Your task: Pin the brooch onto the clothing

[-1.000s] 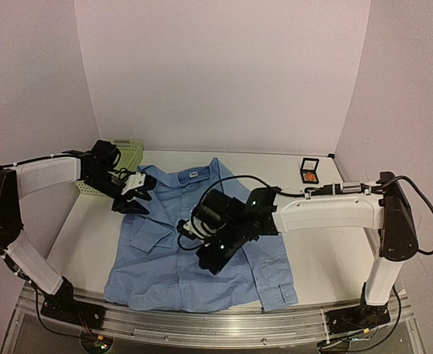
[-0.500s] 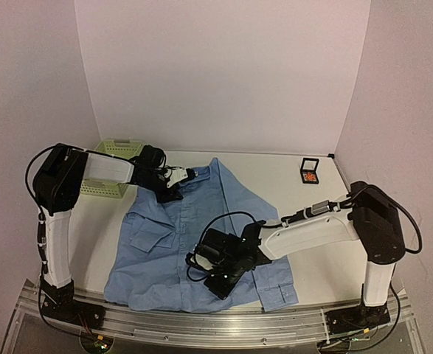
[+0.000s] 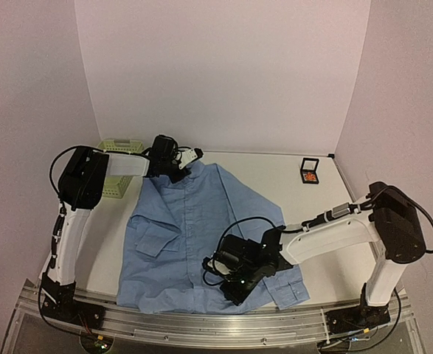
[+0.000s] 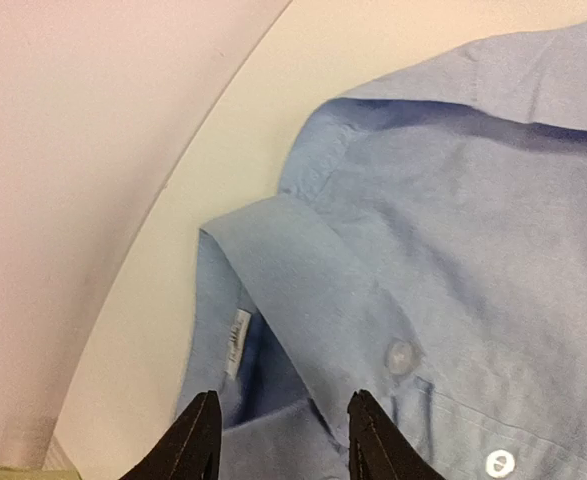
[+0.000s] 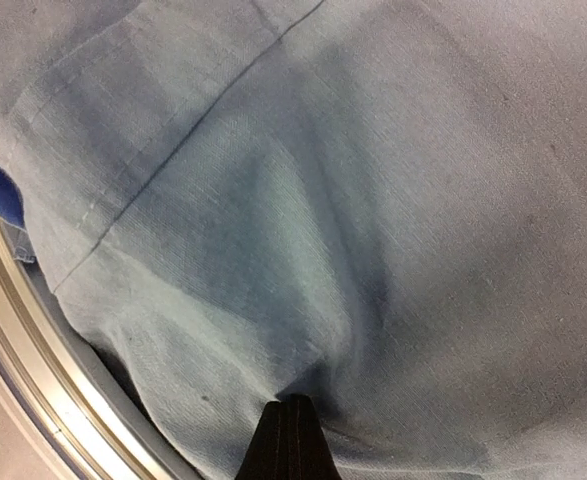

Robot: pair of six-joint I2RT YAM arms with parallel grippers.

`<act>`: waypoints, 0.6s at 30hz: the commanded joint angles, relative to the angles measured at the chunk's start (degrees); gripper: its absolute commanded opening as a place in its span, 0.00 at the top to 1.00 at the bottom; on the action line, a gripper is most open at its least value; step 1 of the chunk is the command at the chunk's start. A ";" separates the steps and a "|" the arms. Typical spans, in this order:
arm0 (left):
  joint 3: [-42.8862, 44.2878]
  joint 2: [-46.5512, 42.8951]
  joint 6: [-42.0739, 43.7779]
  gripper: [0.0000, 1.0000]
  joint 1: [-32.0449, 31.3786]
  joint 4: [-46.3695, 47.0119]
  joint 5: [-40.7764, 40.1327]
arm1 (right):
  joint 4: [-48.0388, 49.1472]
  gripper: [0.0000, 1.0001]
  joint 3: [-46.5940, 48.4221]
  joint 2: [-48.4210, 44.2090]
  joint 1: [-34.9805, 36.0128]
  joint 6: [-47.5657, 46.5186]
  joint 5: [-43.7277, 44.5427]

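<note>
The light blue shirt (image 3: pixel 194 228) lies spread front-up on the table, collar at the back. My left gripper (image 3: pixel 181 164) is open over the collar (image 4: pixel 303 270), with one finger on each side of the collar fold and nothing between them. The neck label (image 4: pixel 236 343) and a top button (image 4: pixel 401 355) show below it. My right gripper (image 3: pixel 236 286) is shut on a pinch of shirt fabric (image 5: pixel 303 300) near the front hem, by the table's front rail. The tiny orange-red brooch (image 3: pixel 310 178) lies in a small black box (image 3: pixel 310 170) at the back right, far from both grippers.
A pale green plastic basket (image 3: pixel 117 164) stands at the back left beside the left arm. The metal front rail (image 5: pixel 33 370) runs just beside the hem. The shirt's right sleeve and cuff (image 3: pixel 290 284) lie near the front right.
My left gripper moved from the shirt's left shoulder back and right to the collar. My right gripper moved toward the front edge and right with the fabric, and the shirt shifted with it.
</note>
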 commanded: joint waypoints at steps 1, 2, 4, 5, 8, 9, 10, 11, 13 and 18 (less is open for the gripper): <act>7.12 6.15 4.10 0.56 0.64 2.88 -3.35 | -4.81 1.00 -0.90 0.13 0.61 2.08 -1.34; 8.28 8.03 4.88 0.56 0.71 2.71 -4.05 | -4.82 1.00 0.03 0.20 0.61 2.05 -1.46; 10.26 9.85 5.00 0.55 0.85 2.61 -4.25 | -5.11 1.00 4.14 0.38 0.61 1.73 -1.52; 11.02 9.93 4.13 0.55 0.97 2.45 -3.98 | -5.33 1.00 6.95 0.40 0.59 1.61 -1.34; 14.01 7.97 -0.93 0.52 1.25 -0.06 0.20 | -5.61 0.97 15.50 0.49 -0.11 0.99 -0.68; 15.55 7.10 -2.26 0.52 1.26 -2.59 1.49 | -5.61 0.95 18.35 0.67 -1.15 1.01 -0.90; 16.91 5.70 -3.87 0.51 1.25 -4.73 3.47 | -5.61 0.94 20.39 0.84 -2.28 1.13 -1.21; 18.06 4.05 -4.83 0.50 1.31 -6.86 5.13 | -5.61 0.93 22.34 1.00 -3.96 1.25 -1.53; 18.52 0.50 -6.35 0.48 1.52 -10.87 9.73 | -5.62 0.91 25.13 1.35 -7.97 1.37 -1.51; 9.69 -10.78 -3.31 0.47 2.39 -18.20 16.84 | -5.52 0.88 28.42 3.76 -17.83 -0.14 3.51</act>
